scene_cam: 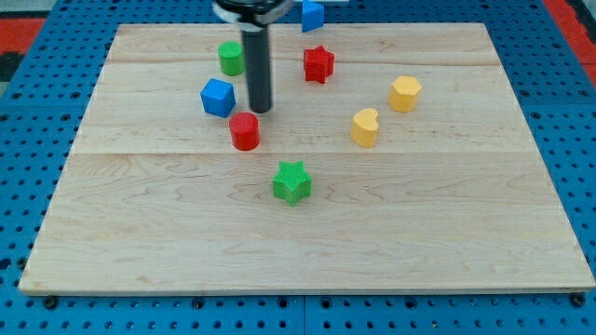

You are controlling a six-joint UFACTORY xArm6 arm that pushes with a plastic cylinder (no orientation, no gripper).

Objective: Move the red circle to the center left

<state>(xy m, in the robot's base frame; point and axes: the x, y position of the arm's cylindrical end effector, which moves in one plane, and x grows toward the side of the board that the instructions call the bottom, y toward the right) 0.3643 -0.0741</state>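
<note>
No text, label, brand, number or sign can be read anywhere — not on the wooden worktop (447, 233), nor on any coloured block

Around the green star (291, 181) on the desk (447, 233) sit a blue cube (217, 97), green cylinder (231, 58), red star (318, 63), two yellow blocks (365, 127) (405, 94) upper right, and another blue block (312, 15) at the top edge.

Our tip (260, 110) sits just above red circle block (245, 131), right of blue cube block (217, 97); green star block (292, 181) lies below, on wooden board (140, 233).
</note>
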